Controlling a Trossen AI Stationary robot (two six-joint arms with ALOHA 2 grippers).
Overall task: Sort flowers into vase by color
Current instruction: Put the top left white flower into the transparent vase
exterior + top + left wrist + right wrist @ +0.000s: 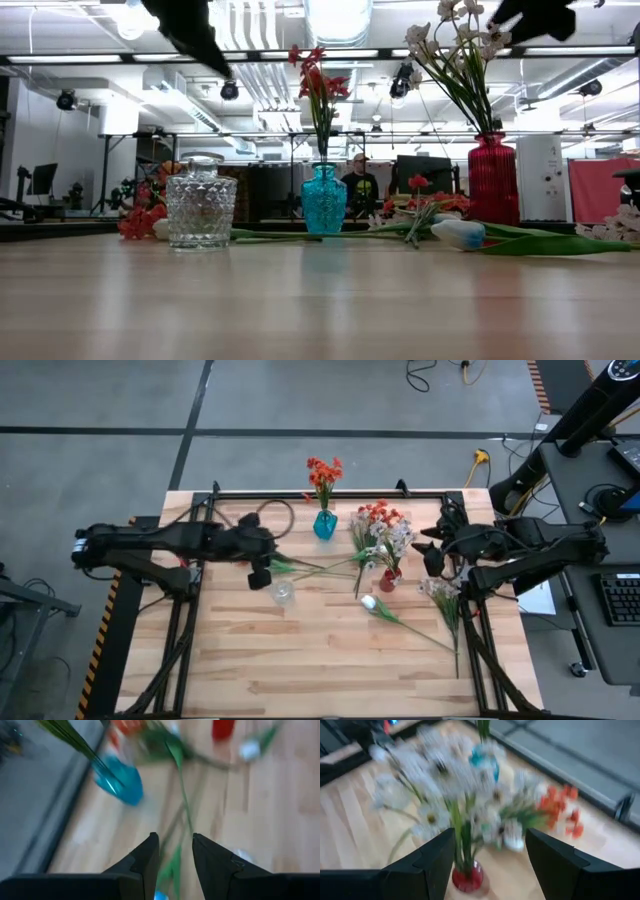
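Observation:
My left gripper (262,572) (175,842) is open and raised above the table, over the flower ends of green stems (300,567) (183,795) that lie flat on the wood. A clear glass vase (283,593) (201,208) stands just beside it, toward the near edge. My right gripper (430,557) (490,850) is partly open and held high, right of the red vase (388,581) (467,876) of white flowers (392,540). The blue vase (325,525) holds orange-red blossoms (322,472). More orange-red blossoms (372,513), a white tulip bud (370,602) and a pale pink-white bunch (440,591) lie on the table.
The three vases stand close together across the table's middle and far part. The tulip's stem (415,628) and the pale bunch's stem (457,640) run toward the near right corner. Bare wood (300,670) fills the near half. A person (359,183) stands in the room beyond.

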